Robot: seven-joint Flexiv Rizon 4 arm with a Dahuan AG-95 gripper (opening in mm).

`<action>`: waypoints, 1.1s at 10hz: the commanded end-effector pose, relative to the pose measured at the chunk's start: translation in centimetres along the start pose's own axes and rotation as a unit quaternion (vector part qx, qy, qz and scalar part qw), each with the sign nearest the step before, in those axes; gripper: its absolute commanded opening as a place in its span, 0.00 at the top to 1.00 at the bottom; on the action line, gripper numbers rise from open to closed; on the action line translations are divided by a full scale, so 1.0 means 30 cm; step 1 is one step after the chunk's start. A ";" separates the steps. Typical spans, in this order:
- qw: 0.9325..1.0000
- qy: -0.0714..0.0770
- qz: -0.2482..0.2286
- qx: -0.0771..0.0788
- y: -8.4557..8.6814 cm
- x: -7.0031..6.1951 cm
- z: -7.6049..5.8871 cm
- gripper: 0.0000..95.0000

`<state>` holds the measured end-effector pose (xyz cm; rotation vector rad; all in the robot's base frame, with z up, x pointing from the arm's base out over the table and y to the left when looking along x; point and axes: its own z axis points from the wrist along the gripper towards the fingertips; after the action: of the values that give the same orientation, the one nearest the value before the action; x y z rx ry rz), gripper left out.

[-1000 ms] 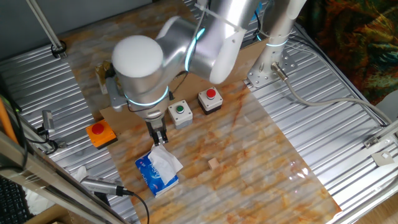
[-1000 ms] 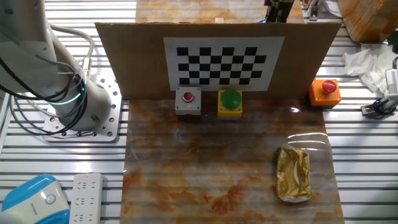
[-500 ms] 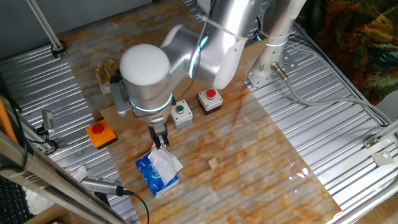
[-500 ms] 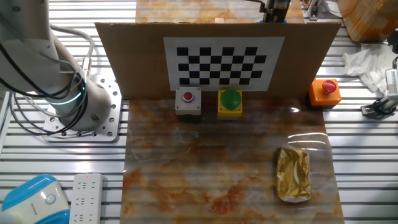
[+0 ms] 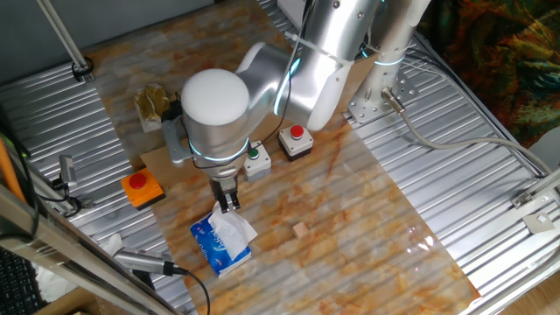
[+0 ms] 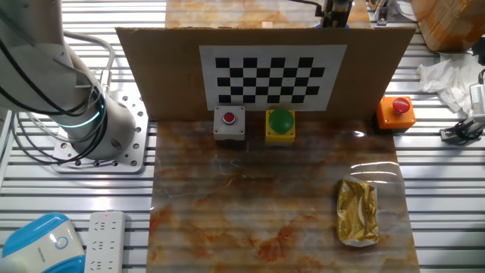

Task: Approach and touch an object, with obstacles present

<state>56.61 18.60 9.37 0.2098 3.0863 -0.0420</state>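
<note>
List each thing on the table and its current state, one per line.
gripper: fingers close together, right above the tissue pack, contact unclear
tissue pack: lying flat, a tissue pulled up
red button box: upright, untouched
green button box: upright, untouched
orange button box: upright
wooden block: lying alone
cardboard panel: standing upright

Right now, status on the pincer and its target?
Pincer just above the tissue pack, contact unclear. Green button box close behind. Wooden cube clear.
</note>
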 end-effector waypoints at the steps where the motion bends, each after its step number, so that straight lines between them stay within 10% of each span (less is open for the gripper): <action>1: 1.000 0.000 0.001 -0.004 0.000 -0.005 0.003 1.00; 11: 0.999 0.011 -0.029 -0.014 0.000 -0.005 0.003 1.00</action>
<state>56.99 18.66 9.19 0.1228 3.1171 0.0008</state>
